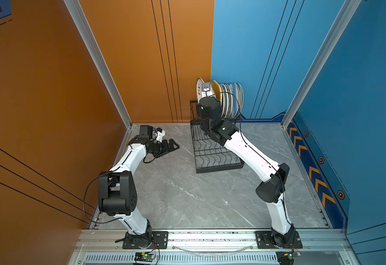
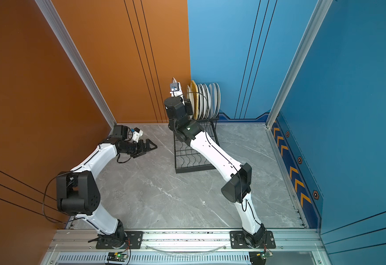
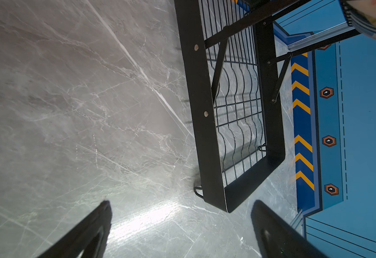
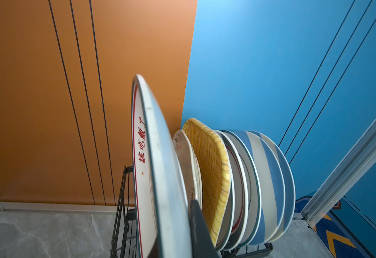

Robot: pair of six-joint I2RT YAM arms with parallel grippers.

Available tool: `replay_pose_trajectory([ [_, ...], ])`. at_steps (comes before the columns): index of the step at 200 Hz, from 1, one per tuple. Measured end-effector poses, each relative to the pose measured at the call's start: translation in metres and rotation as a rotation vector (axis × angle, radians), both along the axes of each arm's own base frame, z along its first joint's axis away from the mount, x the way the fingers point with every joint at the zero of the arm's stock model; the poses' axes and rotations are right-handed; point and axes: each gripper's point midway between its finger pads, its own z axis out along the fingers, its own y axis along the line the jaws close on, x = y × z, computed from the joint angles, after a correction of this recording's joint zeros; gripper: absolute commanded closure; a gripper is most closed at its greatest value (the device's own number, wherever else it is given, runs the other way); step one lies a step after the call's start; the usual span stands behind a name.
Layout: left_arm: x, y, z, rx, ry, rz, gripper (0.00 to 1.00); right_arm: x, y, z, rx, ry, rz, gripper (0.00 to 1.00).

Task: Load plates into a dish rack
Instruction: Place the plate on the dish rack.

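Observation:
My right gripper (image 4: pixel 183 223) is shut on the rim of a white plate with red characters (image 4: pixel 158 167); one dark finger (image 4: pixel 199 232) shows against its back. That plate (image 1: pixel 198 88) stands upright at the left end of the row, higher than the others, and its lower edge is hidden. Several plates (image 1: pixel 230 101) (image 2: pixel 207 101) stand on edge in the dish rack's raised rear tier, among them a yellow woven tray (image 4: pixel 209 169) and blue-striped ones (image 4: pixel 269 178). The black dish rack (image 1: pixel 217 158) (image 2: pixel 192 160) (image 3: pixel 201 100) has a bare lower tier. My left gripper (image 1: pixel 173 146) (image 2: pixel 152 146) (image 3: pixel 182 203) hovers open and holds nothing, left of the rack.
The grey marble table (image 1: pixel 187 195) is closed in by an orange wall (image 1: pixel 49 91) on the left and blue walls (image 1: pixel 359 91) behind and to the right. Aluminium posts (image 1: pixel 288 119) stand at the back corners. A metal rail (image 1: pixel 210 236) carries both arm bases along the front edge.

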Motion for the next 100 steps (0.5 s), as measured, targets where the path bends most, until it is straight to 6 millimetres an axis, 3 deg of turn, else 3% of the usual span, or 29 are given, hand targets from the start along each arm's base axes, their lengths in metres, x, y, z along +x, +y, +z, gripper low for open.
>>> replay_pose_trajectory([
  [59, 0.000, 0.002, -0.001, -0.006, 0.001, 0.003, 0.02, 0.033, -0.003, -0.029, -0.026, 0.000, -0.051, 1.00],
  [100, -0.003, 0.004, -0.007, -0.007, 0.014, 0.008, 0.02, 0.046, -0.005, -0.038, -0.049, -0.008, -0.072, 1.00],
])
